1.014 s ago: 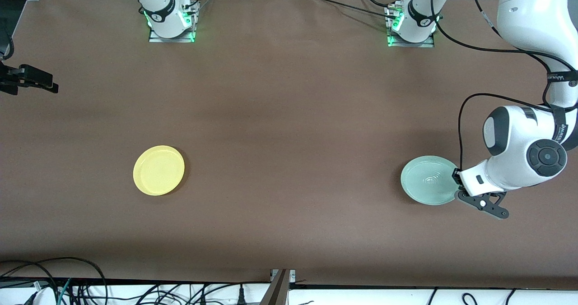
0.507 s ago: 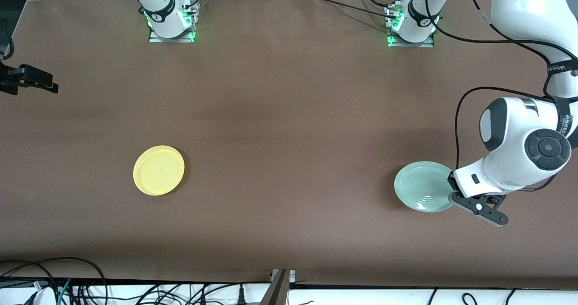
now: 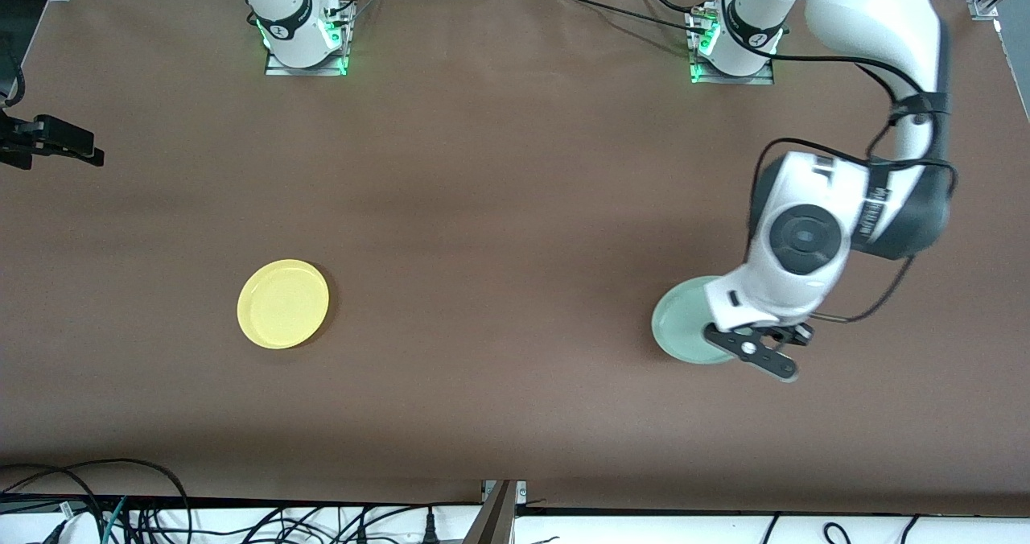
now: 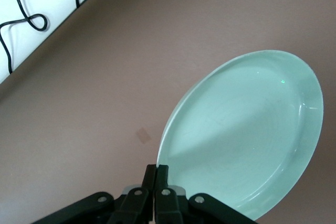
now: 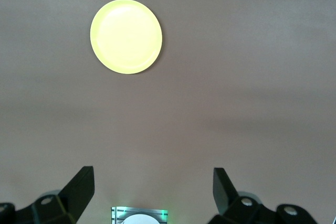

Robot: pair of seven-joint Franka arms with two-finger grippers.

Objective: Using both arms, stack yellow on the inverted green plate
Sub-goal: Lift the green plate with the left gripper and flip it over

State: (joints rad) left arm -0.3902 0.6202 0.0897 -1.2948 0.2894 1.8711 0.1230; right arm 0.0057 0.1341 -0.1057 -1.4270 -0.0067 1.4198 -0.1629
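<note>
Your left gripper (image 4: 156,178) is clamped on the rim of the one round pale mint-green plastic plate (image 3: 684,323), holding it tilted above the brown table (image 3: 499,206) toward the left arm's end. Your right gripper (image 5: 152,187) waits with fingers spread wide, high over the table. The one round bright yellow plastic plate (image 3: 282,303) lies flat toward the right arm's end, well apart from both grippers.

even overhead light, soft shadows; left arm (image 3: 805,246) motion-blurred; glare on green plate (image 4: 247,135).

My left fingers (image 4: 156,182) pinch the pale green plate (image 4: 247,135) by its rim, tilted above the counter; the yellow plate (image 3: 282,303) lies flat, well apart.
</note>
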